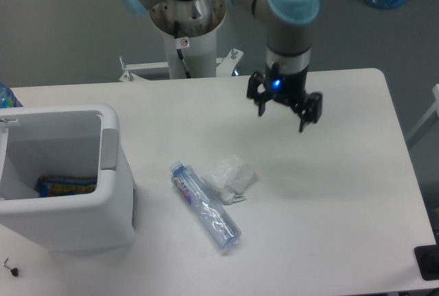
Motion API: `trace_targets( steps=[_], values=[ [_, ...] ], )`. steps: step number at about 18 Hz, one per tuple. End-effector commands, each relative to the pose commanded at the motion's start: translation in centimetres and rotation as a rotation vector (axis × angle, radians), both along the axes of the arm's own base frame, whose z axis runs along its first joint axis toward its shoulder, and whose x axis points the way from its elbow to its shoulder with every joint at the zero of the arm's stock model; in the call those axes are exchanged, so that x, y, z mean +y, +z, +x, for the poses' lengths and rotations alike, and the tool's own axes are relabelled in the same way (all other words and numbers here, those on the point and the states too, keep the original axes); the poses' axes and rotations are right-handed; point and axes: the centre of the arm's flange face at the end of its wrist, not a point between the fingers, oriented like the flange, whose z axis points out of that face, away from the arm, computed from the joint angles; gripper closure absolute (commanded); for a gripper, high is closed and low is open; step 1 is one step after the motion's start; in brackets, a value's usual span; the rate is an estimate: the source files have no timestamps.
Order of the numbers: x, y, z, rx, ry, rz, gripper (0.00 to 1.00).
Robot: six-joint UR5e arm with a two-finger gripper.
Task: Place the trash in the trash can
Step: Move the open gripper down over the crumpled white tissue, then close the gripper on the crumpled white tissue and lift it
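The hand (281,112) hangs above the table (329,193) with its fingers spread, holding nothing. Below and left of it, the crumpled white wad (232,173) lies touching the crushed clear bottle (205,206); the bottle's red-blue label is too small to read. The white trash can (103,220) stands at the left, cut off by the frame, with a colourful wrapper (65,186) inside.

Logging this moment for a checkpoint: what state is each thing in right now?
end effector: open, empty, above the table.
bottle: crushed, capped, lying on the table.
paper wad: crumpled, on the table beside the bottle.
trash can: upright, open-topped, a colourful item inside.
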Motion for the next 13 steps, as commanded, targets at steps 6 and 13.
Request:
trace_targets(
  steps=[6, 13],
  values=[
    [2.6, -4.0, 0.3, -0.011, -0.078, -0.022, 0.00],
    [4.2, -8.1, 0.4, -0.040, -0.137, -0.063, 0.00]
  ],
)
